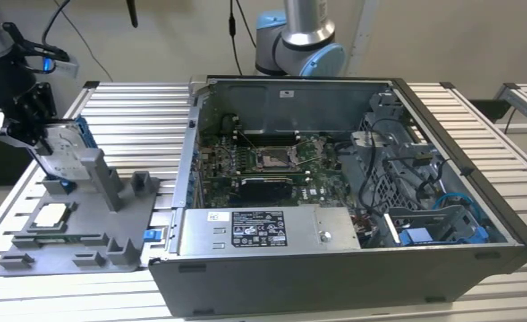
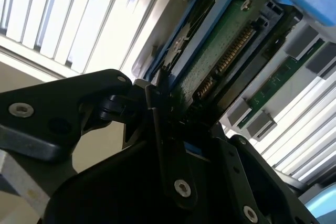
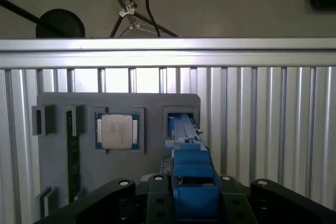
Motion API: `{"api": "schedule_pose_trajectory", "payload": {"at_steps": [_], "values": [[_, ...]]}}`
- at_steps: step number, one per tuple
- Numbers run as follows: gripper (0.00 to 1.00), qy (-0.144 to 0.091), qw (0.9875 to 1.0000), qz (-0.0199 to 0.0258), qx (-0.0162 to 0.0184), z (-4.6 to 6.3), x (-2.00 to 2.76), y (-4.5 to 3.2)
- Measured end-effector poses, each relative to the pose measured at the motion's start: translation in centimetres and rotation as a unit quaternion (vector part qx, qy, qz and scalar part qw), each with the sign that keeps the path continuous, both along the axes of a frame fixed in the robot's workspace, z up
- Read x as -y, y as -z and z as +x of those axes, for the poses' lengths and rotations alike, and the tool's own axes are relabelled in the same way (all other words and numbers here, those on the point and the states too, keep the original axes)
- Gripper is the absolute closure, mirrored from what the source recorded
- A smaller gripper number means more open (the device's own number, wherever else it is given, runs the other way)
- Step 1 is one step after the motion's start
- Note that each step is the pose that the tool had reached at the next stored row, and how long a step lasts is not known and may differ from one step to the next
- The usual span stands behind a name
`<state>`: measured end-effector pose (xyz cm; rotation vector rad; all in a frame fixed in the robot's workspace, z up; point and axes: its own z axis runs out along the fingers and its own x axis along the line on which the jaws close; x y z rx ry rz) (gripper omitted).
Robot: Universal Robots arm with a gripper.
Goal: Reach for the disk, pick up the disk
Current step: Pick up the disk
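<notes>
The disk [image 1: 62, 149] stands on edge at the back of the grey fixture plate [image 1: 111, 231], at the exterior view's left; it is silver with blue rails. My gripper [image 1: 49, 142] comes down on it from above, fingers closed against its sides. In the first wrist view the disk's blue rail [image 3: 191, 179] sits tight between the two black fingers of my gripper [image 3: 191, 199], and its lower end reaches into the fixture's slot [image 3: 181, 119]. The second wrist view shows the disk's green circuit-board side [image 2: 220, 61] with a finger [image 2: 157, 124] pressed on its edge.
A small square silver chip [image 1: 51, 215] and a memory stick [image 3: 73, 156] lie in other fixture pockets. An open computer case [image 1: 442, 268] takes up the middle and right, with a grey labelled box [image 1: 263, 231] at its front. Slatted metal table [image 1: 138, 121] lies underneath.
</notes>
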<state>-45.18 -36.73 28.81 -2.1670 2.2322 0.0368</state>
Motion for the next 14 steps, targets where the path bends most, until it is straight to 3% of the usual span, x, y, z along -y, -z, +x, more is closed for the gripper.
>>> {"api": "schedule_pose_trajectory", "payload": {"at_steps": [14], "values": [[1.00,0.000,1.0000,0.0000,0.0001,0.0,0.00,-2.11]]}}
